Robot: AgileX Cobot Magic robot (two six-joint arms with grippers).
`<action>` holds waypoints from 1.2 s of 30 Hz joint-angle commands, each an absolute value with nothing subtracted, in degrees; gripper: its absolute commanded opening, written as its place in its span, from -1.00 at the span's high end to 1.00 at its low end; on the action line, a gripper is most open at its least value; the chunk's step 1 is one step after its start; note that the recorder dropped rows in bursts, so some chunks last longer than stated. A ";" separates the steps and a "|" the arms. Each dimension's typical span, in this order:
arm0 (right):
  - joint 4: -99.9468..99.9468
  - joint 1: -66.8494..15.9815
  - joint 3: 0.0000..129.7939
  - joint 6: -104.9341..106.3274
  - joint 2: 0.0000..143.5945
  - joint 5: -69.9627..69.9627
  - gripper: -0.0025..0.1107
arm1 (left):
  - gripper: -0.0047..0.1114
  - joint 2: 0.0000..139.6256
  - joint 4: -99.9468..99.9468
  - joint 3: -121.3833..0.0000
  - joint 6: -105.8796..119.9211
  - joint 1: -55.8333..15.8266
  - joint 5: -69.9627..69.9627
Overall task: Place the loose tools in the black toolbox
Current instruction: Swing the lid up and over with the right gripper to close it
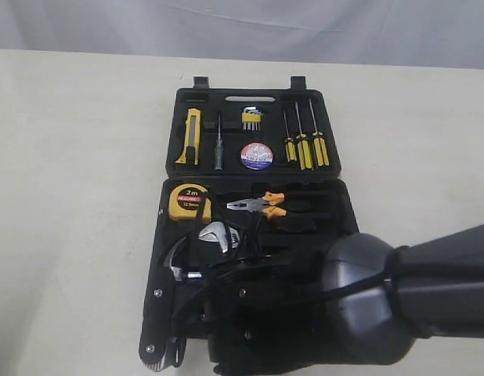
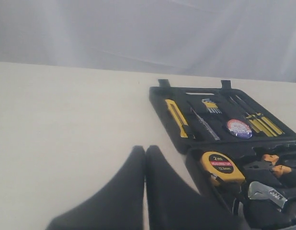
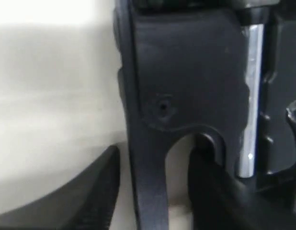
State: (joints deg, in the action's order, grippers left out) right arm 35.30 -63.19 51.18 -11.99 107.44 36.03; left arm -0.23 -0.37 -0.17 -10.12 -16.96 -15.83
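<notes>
Right gripper [image 3: 155, 163] astride edge of black toolbox [image 3: 186, 72], table [image 3: 52, 96] alongside

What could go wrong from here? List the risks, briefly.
1. The right gripper stands open astride the handle edge of the large black moulded-plastic toolbox. Closing or pulling there could drag or tip the open case.
2. Such a jolt might shake the orange-and-black-handled pliers, which seem to lie slightly askew, out of their recess.
</notes>
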 commanded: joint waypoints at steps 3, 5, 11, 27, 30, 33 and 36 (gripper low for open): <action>38.92 -63.08 49.89 -18.71 110.56 35.74 0.96 | 0.92 0.00 0.00 0.00 -10.05 -17.22 -15.61; 38.92 -64.39 49.89 -19.47 110.56 36.73 0.96 | 0.92 0.00 0.00 0.00 -10.05 -17.22 -15.61; 35.33 -72.17 49.89 -21.65 108.13 38.03 0.96 | 0.92 0.00 0.00 0.00 -10.05 -17.22 -15.61; 32.65 -83.45 55.86 -24.83 92.68 45.02 0.96 | 0.92 0.00 0.00 0.00 -10.05 -17.22 -15.61; 36.33 -83.45 59.25 -25.05 89.08 48.56 0.96 | 0.92 0.00 0.00 0.00 -10.05 -17.22 -15.61; 41.22 -82.93 61.86 -26.27 86.31 52.61 0.96 | 0.92 0.00 0.00 0.00 -10.05 -17.22 -15.61; 43.53 -79.64 63.30 -26.32 83.91 54.49 0.96 | 0.92 0.00 0.00 0.00 -10.05 -17.22 -15.61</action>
State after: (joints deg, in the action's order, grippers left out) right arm 39.63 -82.28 61.37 -25.44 87.02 52.70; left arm -0.23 -0.37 -0.17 -10.12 -16.96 -15.83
